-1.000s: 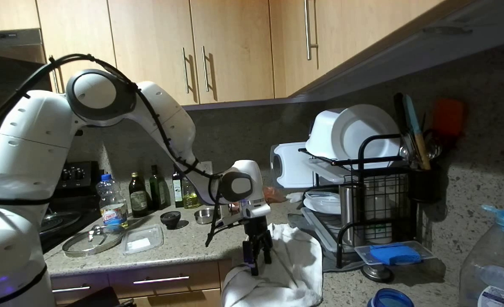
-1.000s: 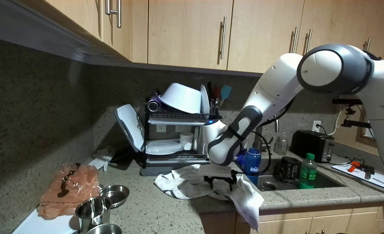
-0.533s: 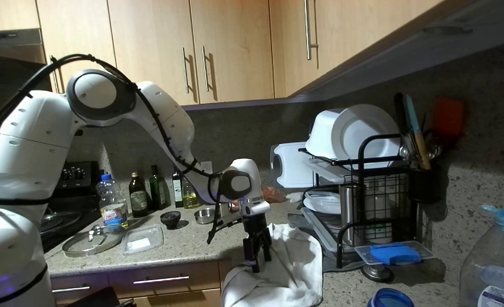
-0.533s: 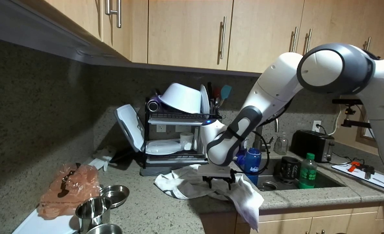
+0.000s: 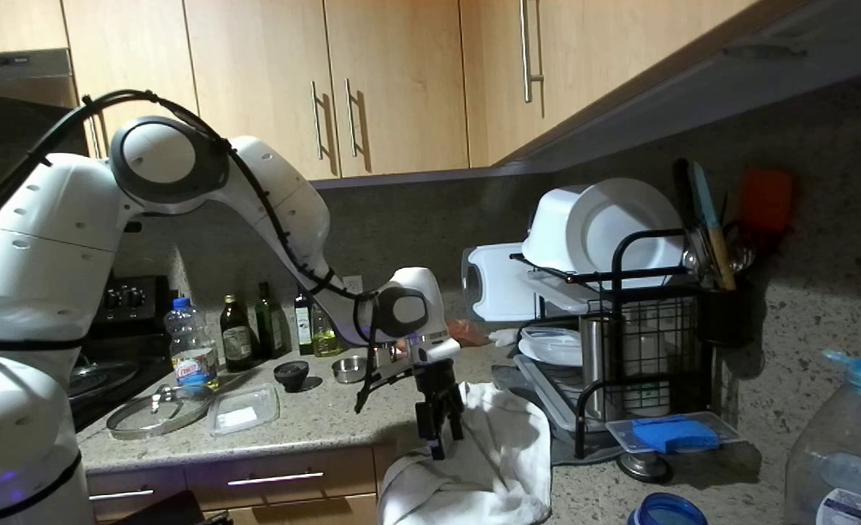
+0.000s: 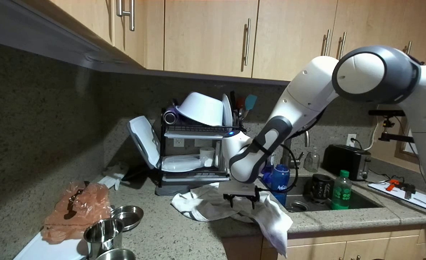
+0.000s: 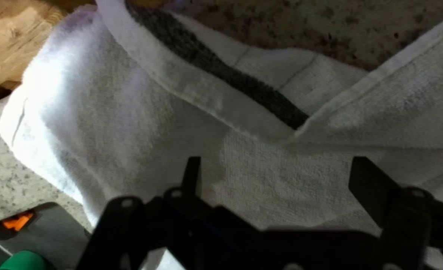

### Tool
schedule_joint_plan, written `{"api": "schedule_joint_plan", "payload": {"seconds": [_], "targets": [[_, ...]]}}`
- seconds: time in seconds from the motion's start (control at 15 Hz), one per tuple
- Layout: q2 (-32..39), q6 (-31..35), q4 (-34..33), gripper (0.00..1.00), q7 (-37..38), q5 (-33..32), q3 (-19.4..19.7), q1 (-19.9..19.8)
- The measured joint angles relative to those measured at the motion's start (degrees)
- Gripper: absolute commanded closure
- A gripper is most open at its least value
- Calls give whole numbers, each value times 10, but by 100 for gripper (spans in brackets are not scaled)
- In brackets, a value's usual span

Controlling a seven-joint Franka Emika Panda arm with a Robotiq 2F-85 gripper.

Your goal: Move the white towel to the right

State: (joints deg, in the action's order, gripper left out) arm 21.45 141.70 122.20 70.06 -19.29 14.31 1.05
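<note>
Pale wooden wall cabinets (image 5: 401,87) run across the top of both exterior views. Below them spreads a speckled grey stone countertop (image 6: 173,231). A glossy white robot arm (image 5: 159,153) with dark grey joint bands arches over it, its wrist bent downward. A two-tier black metal dish rack (image 5: 617,343) stands on the countertop, and near it in an exterior view is a dark rectangular sink (image 6: 362,203). A rumpled white cloth towel (image 6: 211,207) with a dark stripe lies on the countertop in front of the rack; one end hangs over the front edge. A large white tub (image 6: 200,110) sits tilted on the rack's upper tier. A crinkled orange plastic bag (image 6: 84,215) lies well apart from the towel. Over the towel, pointing down, is the black two-fingered gripper (image 7: 277,163): its jaws are spread wide, with cloth visible between them in the wrist view, though I cannot tell whether it touches the fabric. A green-capped plastic bottle (image 6: 341,191) stands in the sink.
</note>
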Motion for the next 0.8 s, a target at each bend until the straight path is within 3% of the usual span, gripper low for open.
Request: {"api": "schedule_joint_plan", "payload": {"seconds": [0.33, 0.8], "targets": [[-26, 60, 30, 0, -12, -8, 0, 1], [-33, 63, 37, 0, -12, -8, 0, 1]]}}
